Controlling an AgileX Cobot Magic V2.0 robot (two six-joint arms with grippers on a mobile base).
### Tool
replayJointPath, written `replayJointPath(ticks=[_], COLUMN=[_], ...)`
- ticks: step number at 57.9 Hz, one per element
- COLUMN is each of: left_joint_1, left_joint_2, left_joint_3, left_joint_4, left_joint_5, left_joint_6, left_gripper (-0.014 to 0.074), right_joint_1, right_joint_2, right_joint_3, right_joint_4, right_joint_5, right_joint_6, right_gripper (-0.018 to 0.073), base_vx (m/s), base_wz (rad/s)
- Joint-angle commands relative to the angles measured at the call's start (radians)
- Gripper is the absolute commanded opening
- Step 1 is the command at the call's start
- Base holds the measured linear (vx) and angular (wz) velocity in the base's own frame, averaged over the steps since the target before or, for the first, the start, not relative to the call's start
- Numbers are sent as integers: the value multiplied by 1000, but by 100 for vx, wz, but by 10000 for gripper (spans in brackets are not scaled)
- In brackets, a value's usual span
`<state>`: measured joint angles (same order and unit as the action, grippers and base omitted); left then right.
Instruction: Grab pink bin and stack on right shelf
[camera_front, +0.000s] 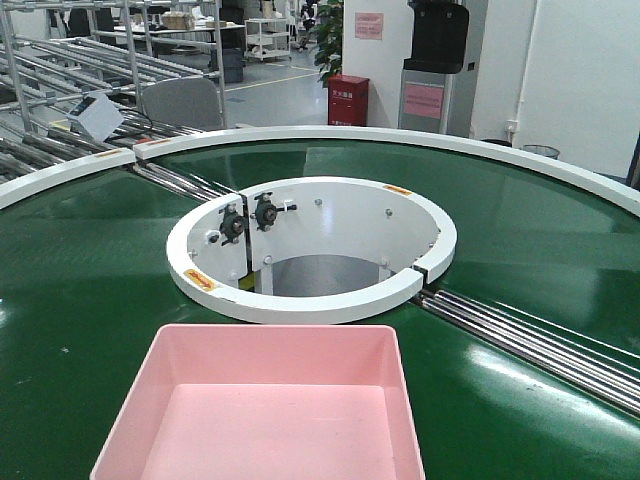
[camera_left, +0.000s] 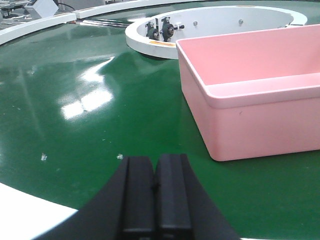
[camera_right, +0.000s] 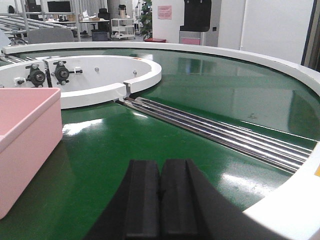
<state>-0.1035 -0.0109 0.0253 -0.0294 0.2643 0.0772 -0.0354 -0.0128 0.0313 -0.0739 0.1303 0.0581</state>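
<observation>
The pink bin (camera_front: 265, 405) rests empty on the green conveyor belt (camera_front: 90, 280) at the near middle of the front view. In the left wrist view the pink bin (camera_left: 255, 95) lies ahead and to the right of my left gripper (camera_left: 155, 165), which is shut with nothing in it, low over the belt. In the right wrist view only a corner of the pink bin (camera_right: 25, 145) shows at the left, and my right gripper (camera_right: 160, 167) is shut and empty to its right. Neither gripper touches the bin. The right shelf is out of view.
A white ring (camera_front: 310, 250) with two black bearing blocks (camera_front: 250, 218) surrounds an opening just beyond the bin. Steel rollers (camera_right: 220, 132) cross the belt at the right. The white outer rim (camera_right: 295, 200) curves close by my right gripper. Roller racks (camera_front: 60, 90) stand at far left.
</observation>
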Motion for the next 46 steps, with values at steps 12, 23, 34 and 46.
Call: replayJointPath(ticks=[12, 23, 34, 46], left_joint_1=[2, 2, 2, 2], left_joint_2=[-16, -16, -16, -16], left_joint_3=[17, 17, 17, 17], left_joint_4=[-2, -2, -2, 6], left_joint_5=[-80, -80, -80, -199], left_joint_6=[-7, -7, -6, 2], left_gripper=[-5, -5, -5, -5], right_joint_1=[-4, -4, -4, -4], right_joint_2=[-12, -12, -12, -12], right_joint_3=[0, 0, 0, 0], right_joint_4=[-5, -5, -5, -3], right_joint_5=[-81, -81, -81, -85], right_joint_6=[-2, -2, -2, -2], right_gripper=[-11, -11, -11, -11], base_vx=[0, 0, 0, 0], base_wz=[0, 0, 0, 0])
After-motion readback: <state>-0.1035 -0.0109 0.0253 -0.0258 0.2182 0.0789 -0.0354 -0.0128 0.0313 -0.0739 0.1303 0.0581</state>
